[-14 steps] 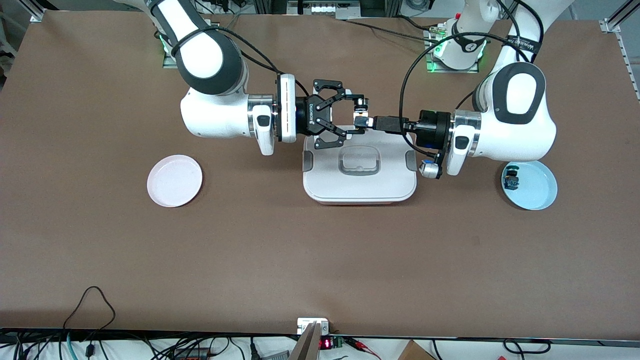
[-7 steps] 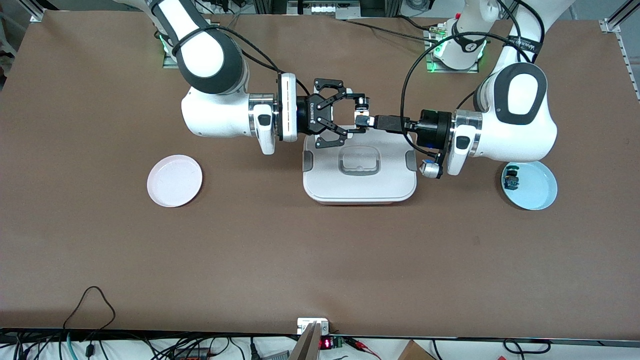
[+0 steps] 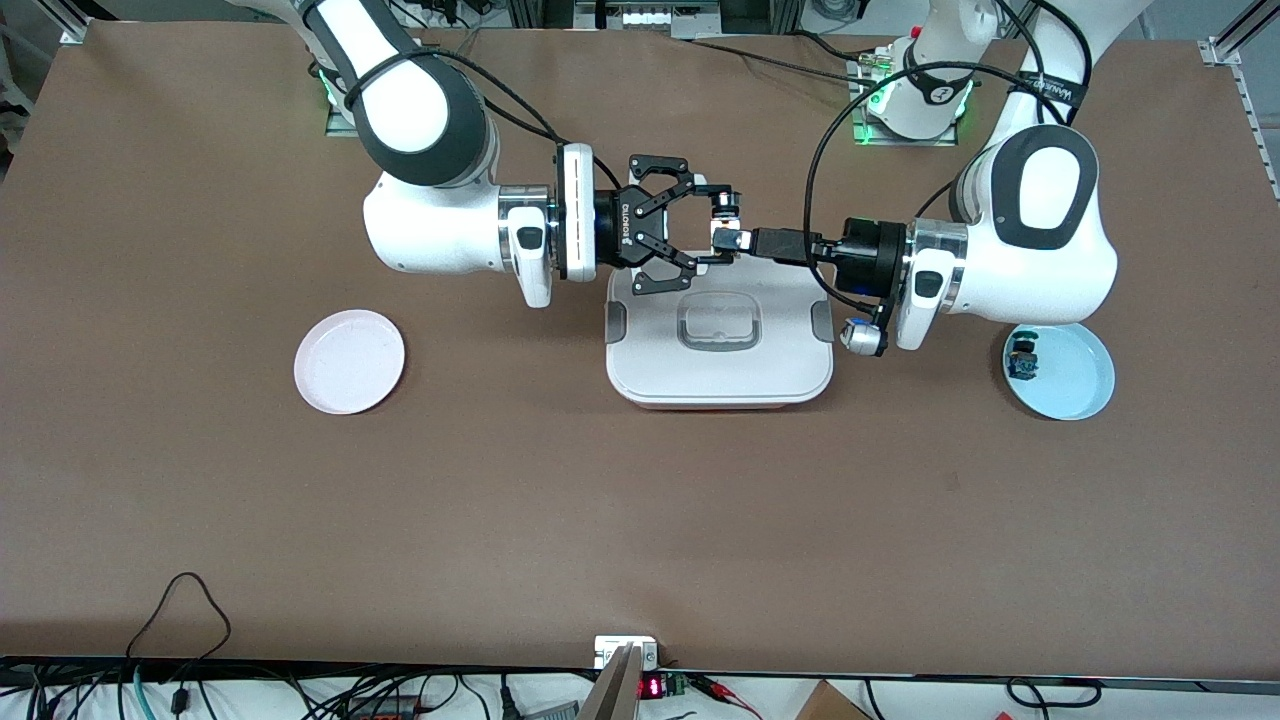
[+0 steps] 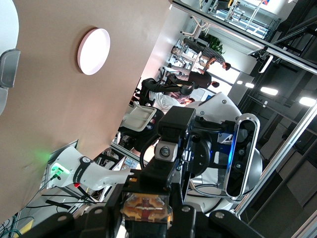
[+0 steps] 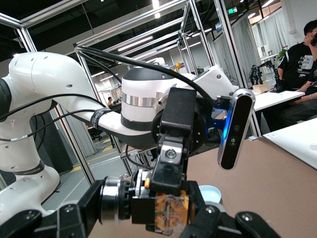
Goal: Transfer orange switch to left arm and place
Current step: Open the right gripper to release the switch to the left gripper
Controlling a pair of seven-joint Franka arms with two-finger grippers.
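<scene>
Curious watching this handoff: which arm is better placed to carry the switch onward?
Likely left. The right gripper and left gripper both clamp the orange switch over the box, and the blue plate lies toward the left arm's end.

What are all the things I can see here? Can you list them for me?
Orange switch: one, black with orange cap, in the air over the box's edge nearest the robots' bases, gripped from both ends.
Box: one, white with grey clasps, mid-table.
Pink plate: one, toward the right arm's end of the table.
Blue plate: one, toward the left arm's end.
Small dark switch: one, on the blue plate.
Table: one, brown.
Right gripper: black, shut on the orange switch.
Left gripper: black, shut on the orange switch.
</scene>
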